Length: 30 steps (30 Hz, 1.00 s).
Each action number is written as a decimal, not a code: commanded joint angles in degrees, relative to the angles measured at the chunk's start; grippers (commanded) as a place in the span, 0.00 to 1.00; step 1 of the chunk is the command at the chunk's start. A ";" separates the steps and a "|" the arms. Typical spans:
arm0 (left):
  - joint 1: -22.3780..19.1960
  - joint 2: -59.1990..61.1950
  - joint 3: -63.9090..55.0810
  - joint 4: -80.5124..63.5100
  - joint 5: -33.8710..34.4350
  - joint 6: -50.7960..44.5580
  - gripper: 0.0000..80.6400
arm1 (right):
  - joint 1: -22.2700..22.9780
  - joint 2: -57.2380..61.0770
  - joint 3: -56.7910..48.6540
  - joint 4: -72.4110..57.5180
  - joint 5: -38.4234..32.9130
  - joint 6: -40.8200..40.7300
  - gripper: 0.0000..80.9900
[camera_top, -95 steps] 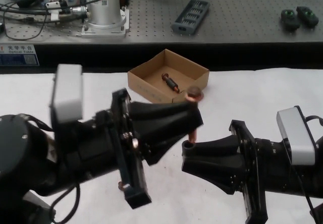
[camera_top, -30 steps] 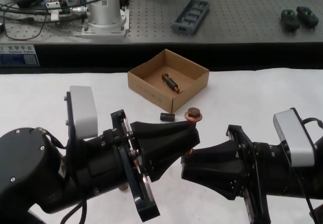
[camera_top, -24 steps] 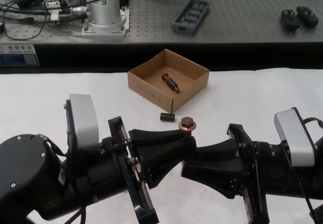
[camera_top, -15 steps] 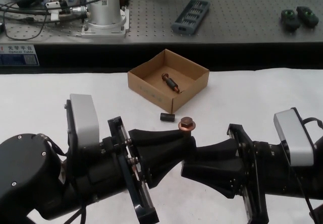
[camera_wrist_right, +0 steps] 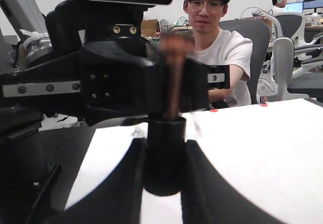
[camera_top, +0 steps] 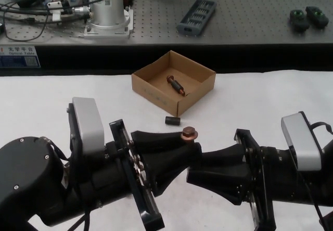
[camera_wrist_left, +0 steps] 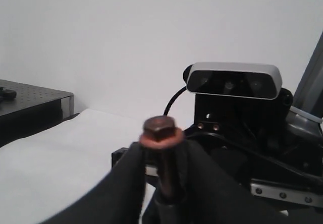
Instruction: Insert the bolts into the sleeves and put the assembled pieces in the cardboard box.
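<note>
1. The bolt (camera_wrist_left: 162, 133) was copper-coloured, with a hexagonal head over a round flange and a plain shank. It stood upright, head uppermost, above the white-covered desk (camera_top: 260, 101) between the two arms.
2. The sleeve (camera_wrist_right: 162, 153) was a short black cylinder, also upright, directly under the bolt. The shank ran down into its top opening.
3. The left gripper (camera_wrist_left: 164, 158) was closed to a narrow gap, its two fingers pressed on opposite sides of the shank just below the flange.
4. The right gripper (camera_wrist_right: 164, 148) was likewise nearly closed, clamping the sleeve around its middle, with the sleeve's top standing above the fingers.
5. In the high view the two grippers met tip to tip, the left one's tip just above the right one's, and the bolt head sat on top at the junction.
6. The cardboard box (camera_top: 153, 93) stood open farther back on the desk. One assembled piece (camera_top: 177, 85) lay on its floor, copper end toward the back.
7. A loose sleeve (camera_top: 172, 120) lay on its side on the desk, just in front of the box's near corner.
8. Hard to make out: the depth of the shank inside the sleeve could not be told, since the bore hid the lower end. The bolt head was blurred in the right wrist view, and the left fingers cut off the lower shank in the left wrist view.
</note>
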 commanded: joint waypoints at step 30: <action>0.02 -15.20 11.59 -9.77 -14.21 4.21 0.05 | -1.89 -6.07 -0.29 -3.49 2.62 8.46 0.07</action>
